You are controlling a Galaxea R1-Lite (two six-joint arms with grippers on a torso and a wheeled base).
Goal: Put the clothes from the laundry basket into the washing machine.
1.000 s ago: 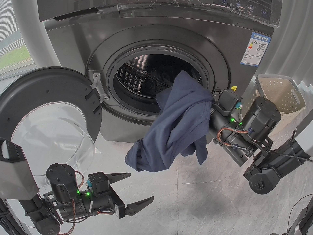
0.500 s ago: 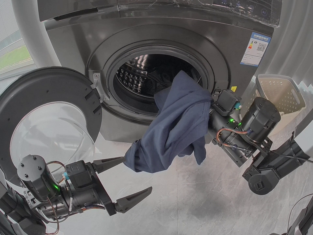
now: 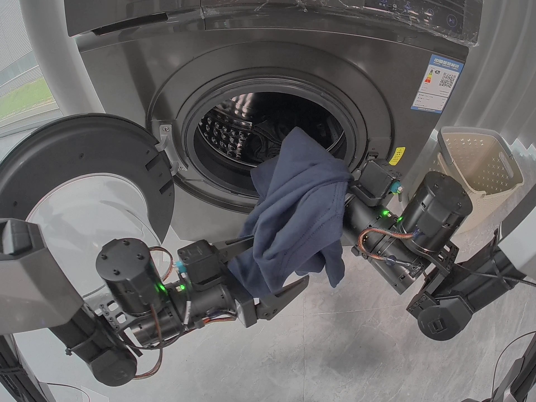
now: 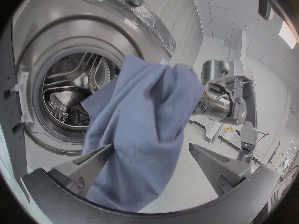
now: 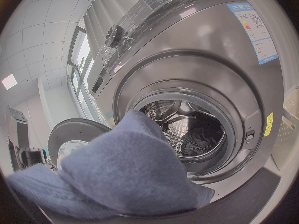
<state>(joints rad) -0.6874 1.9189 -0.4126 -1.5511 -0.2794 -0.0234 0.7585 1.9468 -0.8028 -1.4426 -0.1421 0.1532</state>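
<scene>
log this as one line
blue garment draped over right gripper at washing machine opening | left gripper open, straddling its lower end | dark clothes in drum

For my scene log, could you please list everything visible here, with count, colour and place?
washing machine: one, dark grey, straight ahead.
door: one, dark rim with a clear window, swung open on the left.
blue garment: one, blue, hanging before the drum opening.
dark clothes: a heap, black, inside the drum.
laundry basket: one, beige, on the floor right of the machine.
label: one, blue and white, machine front, upper right.
floor: grey tiles.
left gripper: one, black, open, fingers either side of the garment's lower end.
right gripper: one, black, carrying the garment's top.
</scene>
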